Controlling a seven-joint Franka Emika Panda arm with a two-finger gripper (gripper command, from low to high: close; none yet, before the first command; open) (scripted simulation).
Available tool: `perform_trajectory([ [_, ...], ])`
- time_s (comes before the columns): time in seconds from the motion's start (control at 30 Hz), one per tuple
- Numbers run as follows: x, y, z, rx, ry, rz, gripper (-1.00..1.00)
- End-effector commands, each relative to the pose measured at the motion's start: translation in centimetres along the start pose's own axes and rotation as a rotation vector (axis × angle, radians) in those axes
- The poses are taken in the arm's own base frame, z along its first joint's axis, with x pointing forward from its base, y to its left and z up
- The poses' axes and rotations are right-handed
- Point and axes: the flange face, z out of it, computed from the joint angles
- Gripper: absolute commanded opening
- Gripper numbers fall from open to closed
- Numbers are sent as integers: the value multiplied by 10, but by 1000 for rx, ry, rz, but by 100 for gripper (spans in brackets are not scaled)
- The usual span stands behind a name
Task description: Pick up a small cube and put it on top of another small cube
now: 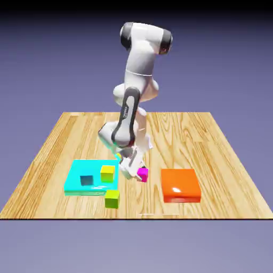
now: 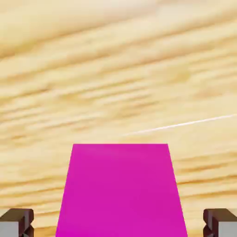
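Starting from the cyan slab (image 1: 77, 184) at the exterior view's left, the lemon-yellow cube (image 1: 107, 173) sits on its right part, nothing stacked on it yet. Right of the slab, the magenta cube (image 1: 142, 174) rests on the table (image 1: 48, 154), between the gripper (image 2: 119, 224) fingers (image 2: 18, 222), which stand apart from its sides, so it is not gripped. The lift and placing remain. The orange block (image 1: 181, 185) lies further right, clear of the path.
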Motion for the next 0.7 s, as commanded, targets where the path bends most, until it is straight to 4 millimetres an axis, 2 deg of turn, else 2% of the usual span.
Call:
perform_trajectory([
  [0.0, 0, 0, 0, 0, 0, 0, -100],
  [0.27, -9, 8, -57, -1, 3, 2, -100],
  [0.37, -9, 9, -65, 0, 0, 1, -100],
  [0.67, -52, 6, -63, -184, 186, -552, -100],
])
